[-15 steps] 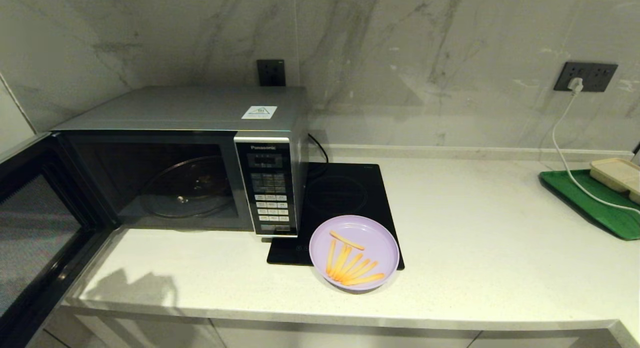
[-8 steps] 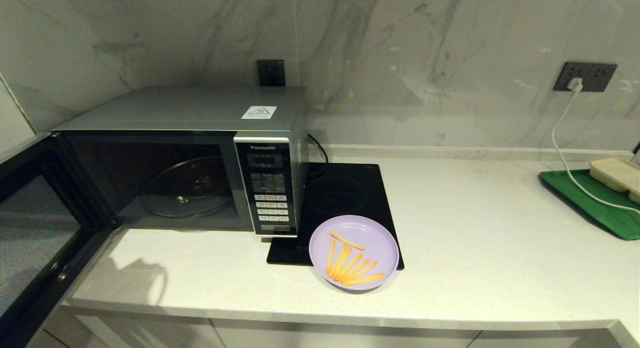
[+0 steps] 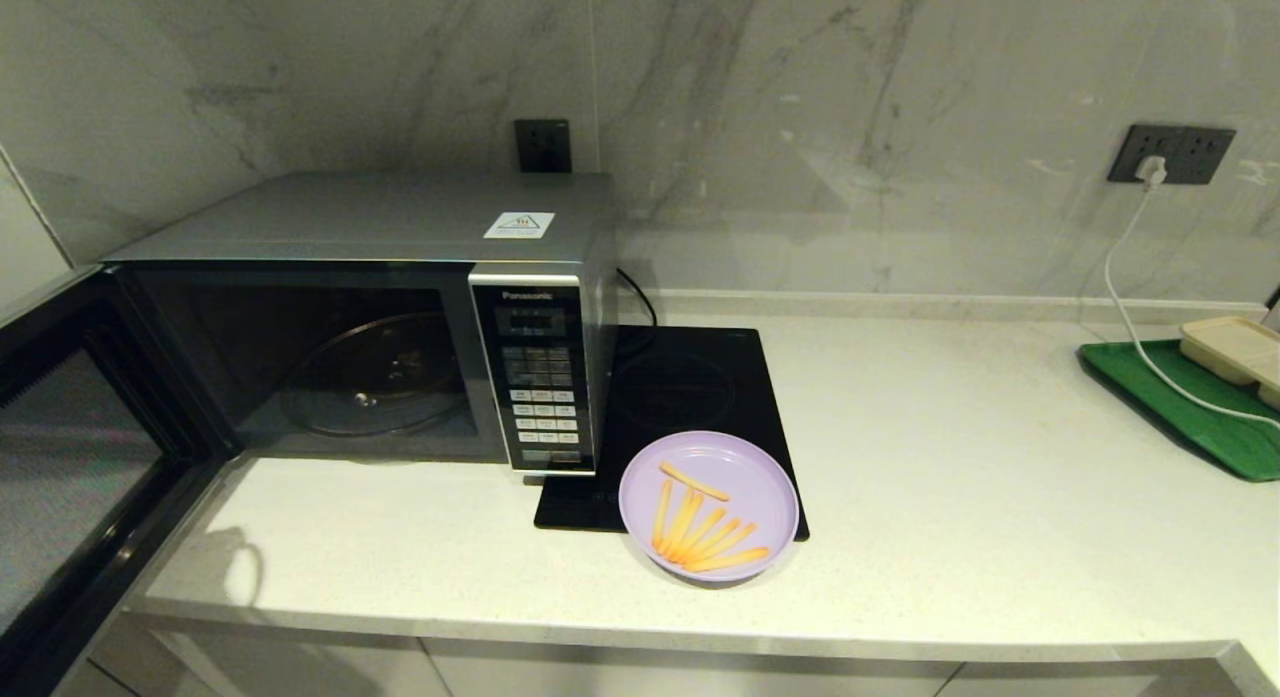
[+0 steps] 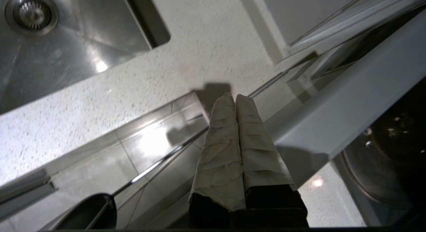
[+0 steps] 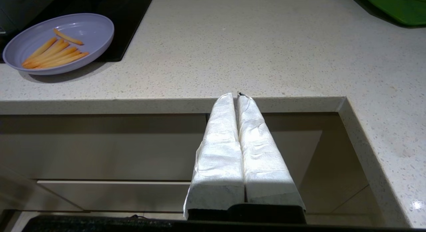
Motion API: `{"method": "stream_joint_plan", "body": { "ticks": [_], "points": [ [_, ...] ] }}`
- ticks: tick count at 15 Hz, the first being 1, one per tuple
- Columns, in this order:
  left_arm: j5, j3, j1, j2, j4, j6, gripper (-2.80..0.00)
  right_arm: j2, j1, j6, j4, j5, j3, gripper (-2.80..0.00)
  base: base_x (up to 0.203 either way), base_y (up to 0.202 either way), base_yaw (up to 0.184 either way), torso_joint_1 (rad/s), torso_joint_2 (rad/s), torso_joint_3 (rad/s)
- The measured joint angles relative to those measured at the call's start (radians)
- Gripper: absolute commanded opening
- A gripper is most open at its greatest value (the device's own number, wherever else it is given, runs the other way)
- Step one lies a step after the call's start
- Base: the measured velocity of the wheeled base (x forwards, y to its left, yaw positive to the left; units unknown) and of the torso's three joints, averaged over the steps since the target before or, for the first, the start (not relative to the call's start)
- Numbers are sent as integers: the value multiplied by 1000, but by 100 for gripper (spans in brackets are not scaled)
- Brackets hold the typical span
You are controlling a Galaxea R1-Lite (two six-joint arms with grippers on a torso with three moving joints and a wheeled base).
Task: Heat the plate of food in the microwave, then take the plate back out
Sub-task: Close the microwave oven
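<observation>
The microwave (image 3: 380, 317) stands at the back left of the pale speckled surface (image 3: 950, 497), against the marble wall. Its door (image 3: 70, 457) is swung fully open toward the left, exposing the dark cavity and the glass turntable (image 3: 375, 377) inside; the cavity holds nothing else. The black keypad panel (image 3: 540, 377) faces forward at the right end of the housing. Just beside the microwave on the right lies a flat black cooktop (image 3: 690, 397). The plate of food (image 3: 709, 505) rests partly on the front right corner of the cooktop and partly on the surface, outside the microwave, with thin orange fries (image 3: 700, 529) fanned across it. At the far right edge a green tray (image 3: 1180, 407) carries a beige container (image 3: 1235, 347), and a white cable (image 3: 1125, 307) runs from a wall socket (image 3: 1170, 154) down across the tray. Neither arm appears in the head view. The left tool (image 4: 234, 98) has its two cloth-wrapped fingers (image 4: 219, 142) pressed together, holding nothing; it hangs beside the edge of the open door, in front of the surface's edge, with a steel sink (image 4: 60, 35) farther off. The right tool (image 5: 237, 97) is likewise closed and empty, parked higher than the front edge of the surface, well apart from the plate of food (image 5: 60, 42).
</observation>
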Motion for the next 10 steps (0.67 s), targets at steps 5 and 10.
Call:
{"method": "stream_joint_plan", "body": {
  "ticks": [5, 10],
  "points": [
    [-52, 8, -14, -1, 65, -23, -280, 0, 0, 0, 0, 0, 0, -280, 0, 0, 0, 0, 0, 0],
    [-92, 20, -254, -56, 120, -124, -280, 0, 0, 0, 0, 0, 0, -280, 0, 0, 0, 0, 0, 0]
  ]
}}
